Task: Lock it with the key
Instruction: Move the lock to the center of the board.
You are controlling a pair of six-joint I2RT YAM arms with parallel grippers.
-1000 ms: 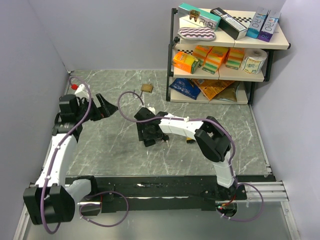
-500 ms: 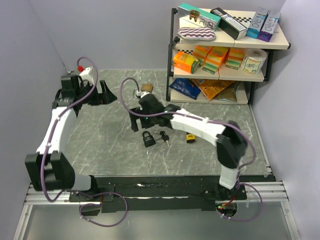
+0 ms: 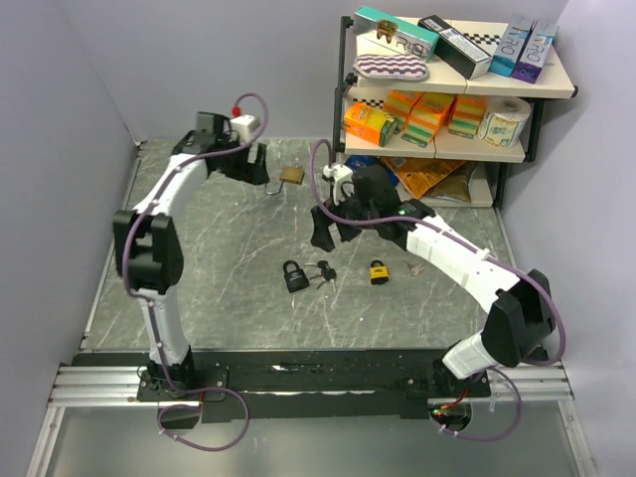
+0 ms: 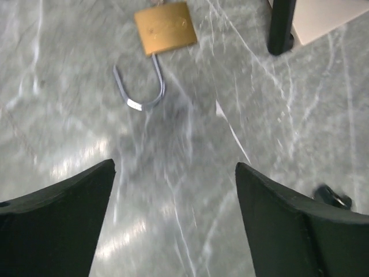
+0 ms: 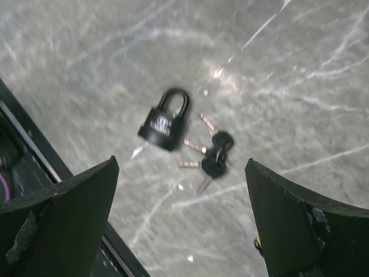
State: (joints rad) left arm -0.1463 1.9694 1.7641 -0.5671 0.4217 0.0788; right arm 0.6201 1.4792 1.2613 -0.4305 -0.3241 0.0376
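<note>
black padlock [image 5: 165, 124] observed on tabletop [image 5: 81, 52], shackle closed, key bunch [image 5: 213, 156] just beside. brass padlock [image 4: 165, 27] unshackled. left gripper [image 4: 174, 167], right gripper [image 5: 181, 163] spread wide, nothing held.

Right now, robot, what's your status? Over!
Left gripper open, empty; brass padlock ahead, shackle open. Right gripper open, empty; black padlock and keys ahead. Nothing blocking.

black padlock [image 5: 164, 124]: flat, shackle looks shut
keys [image 5: 213, 156]: black-headed bunch, fanned out, just beside the black padlock
brass padlock [image 4: 165, 27]: flat, shackle swung open, well apart at the back
yellow padlock [image 3: 379, 272]: small, near the keys
</note>
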